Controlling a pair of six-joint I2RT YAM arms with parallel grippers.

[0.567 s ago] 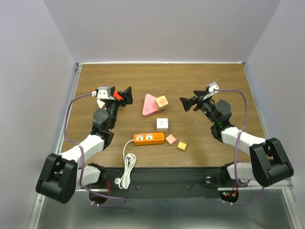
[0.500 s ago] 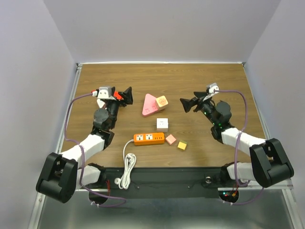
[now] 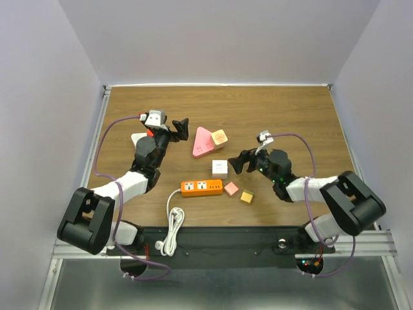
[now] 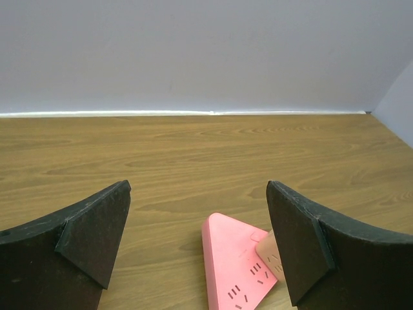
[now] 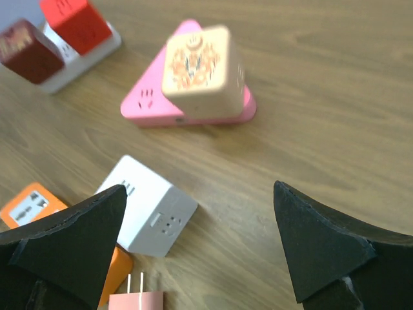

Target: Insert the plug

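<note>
Standing wide open with nothing between its fingers, the right pincer (image 5: 198,188) hangs low over the middle of the table (image 3: 290,110). In its wrist view a white cube socket (image 5: 150,213) lies on the wood just beside 1 finger (image 5: 71,242). The pink plug (image 5: 135,300), 2 prongs showing, sits at the bottom edge of that view, near the orange power strip (image 5: 24,205). From above, the plug rests just off the strip's right end, with a yellow cube (image 3: 246,197) near it to the right. Beyond the white cube lies a pink triangular socket block (image 5: 148,106) with a peach cube (image 5: 200,64) on top.

The left pincer (image 3: 181,126) is also spread wide and holds nothing. It is raised just left of the pink block, and its wrist view shows bare wood running to the back wall. Beside the left arm a white strip (image 5: 74,68) carries 2 red cubes (image 5: 80,22).

A white cord (image 3: 173,229) leaves the orange strip's left end and lies bundled over the table's near edge. Bare wood spreads to the right rim and the far rim.
</note>
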